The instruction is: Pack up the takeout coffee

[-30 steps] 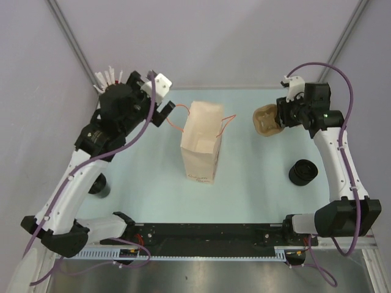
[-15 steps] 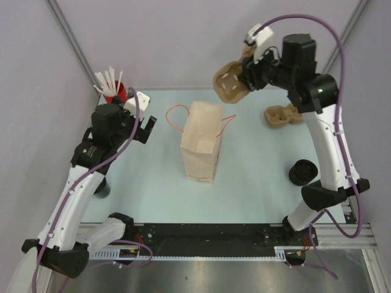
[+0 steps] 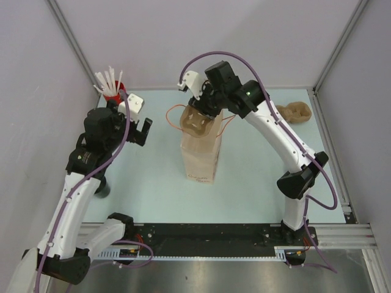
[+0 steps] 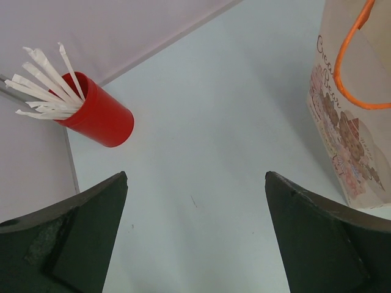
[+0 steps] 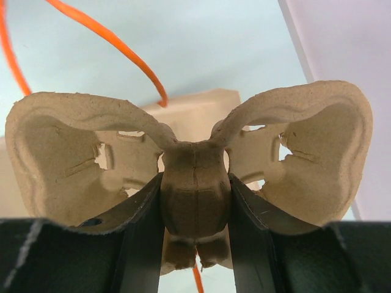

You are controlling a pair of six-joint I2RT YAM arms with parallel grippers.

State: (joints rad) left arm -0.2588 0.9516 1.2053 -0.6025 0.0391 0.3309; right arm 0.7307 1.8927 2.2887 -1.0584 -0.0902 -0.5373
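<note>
A tall paper bag [image 3: 200, 152] with orange handles stands open mid-table. My right gripper [image 3: 204, 111] hovers over its mouth, shut on the centre stem of a brown pulp cup carrier [image 3: 197, 124]. In the right wrist view the fingers [image 5: 137, 226] pinch that stem, the carrier [image 5: 73, 152] spreads to both sides, and the bag's rim [image 5: 195, 105] lies below. My left gripper [image 3: 145, 129] hangs open and empty left of the bag, over bare table [image 4: 195, 177]. The takeout coffee [image 3: 102, 188], a small dark cup, peeks out beside the left arm's forearm, mostly hidden.
A red cup of white straws [image 3: 113, 91] [image 4: 101, 119] stands at the back left corner. A second pulp carrier [image 3: 294, 112] lies at the back right. The bag's printed side [image 4: 348, 122] is right of my left gripper. Walls close in on three sides.
The right arm lifted the carrier from the back right and swung it left until it is over the bag's mouth. The left arm drew back towards its base, still open.
</note>
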